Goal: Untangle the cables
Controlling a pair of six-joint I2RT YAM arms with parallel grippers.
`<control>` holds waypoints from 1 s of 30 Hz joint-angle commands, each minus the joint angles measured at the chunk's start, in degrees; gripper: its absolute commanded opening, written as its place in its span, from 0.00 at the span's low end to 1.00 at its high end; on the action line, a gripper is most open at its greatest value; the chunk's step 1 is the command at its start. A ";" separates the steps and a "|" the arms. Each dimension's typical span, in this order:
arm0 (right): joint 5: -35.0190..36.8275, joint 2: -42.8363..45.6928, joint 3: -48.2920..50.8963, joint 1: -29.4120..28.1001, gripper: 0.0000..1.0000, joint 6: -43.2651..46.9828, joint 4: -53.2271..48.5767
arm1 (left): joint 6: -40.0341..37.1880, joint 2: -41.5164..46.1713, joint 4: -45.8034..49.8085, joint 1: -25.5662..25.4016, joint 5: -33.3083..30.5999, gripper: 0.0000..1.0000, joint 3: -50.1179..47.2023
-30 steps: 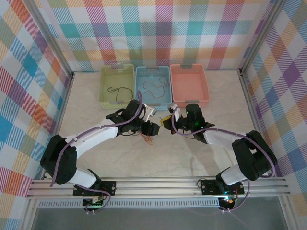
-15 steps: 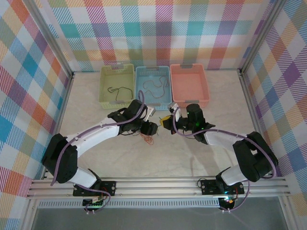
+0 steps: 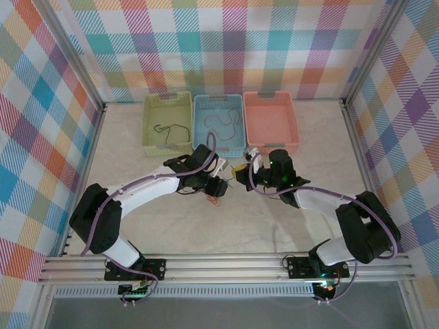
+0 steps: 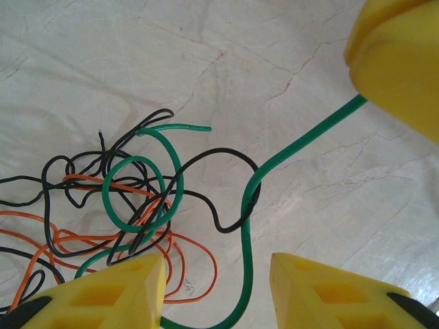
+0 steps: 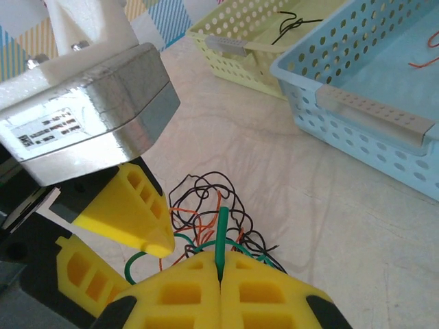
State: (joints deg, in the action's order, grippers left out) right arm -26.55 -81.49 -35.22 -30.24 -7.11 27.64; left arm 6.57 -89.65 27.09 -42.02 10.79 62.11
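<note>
Table (image 3: 260,233): pale marbled top. The blue basket (image 3: 218,97) and its two neighbours stand beyond both pincers, well apart from the work. Right pincer (image 5: 219,264): clenched on the end of the green cable (image 5: 221,233), which stands up just out of its tips. Left pincer (image 4: 216,274): released, jaws apart, with the green cable running up between them and no visible contact. The tangle of cables (image 4: 103,205), black and orange, lies on the table just beside and partly beneath the left pincer. First risk, in my judgement: a black loop (image 4: 236,219) hooks round the bend of the green cable just ahead of the left jaws. A pull by the right pincer would likely tighten that loop and drag the whole knot along instead of freeing the strand. Second risk: jaws closing on so thin a wire may slip off it.
</note>
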 commanded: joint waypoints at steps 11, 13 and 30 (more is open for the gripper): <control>1.56 1.91 1.17 1.06 0.00 -1.46 2.77 | -0.50 -1.37 4.16 -0.85 -1.21 0.07 3.20; 1.45 1.95 1.24 1.08 0.00 -1.50 2.88 | -0.42 -1.05 4.09 -0.92 -1.33 0.00 3.20; -5.16 3.96 5.19 -1.77 0.52 3.15 13.41 | 3.32 13.38 -5.60 0.90 -1.48 0.00 -5.25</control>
State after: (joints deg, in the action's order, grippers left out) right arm -27.66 -77.91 -29.65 -30.79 -6.76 37.93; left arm 8.14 -79.40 25.28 -42.09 7.84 58.96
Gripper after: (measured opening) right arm 0.524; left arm 0.050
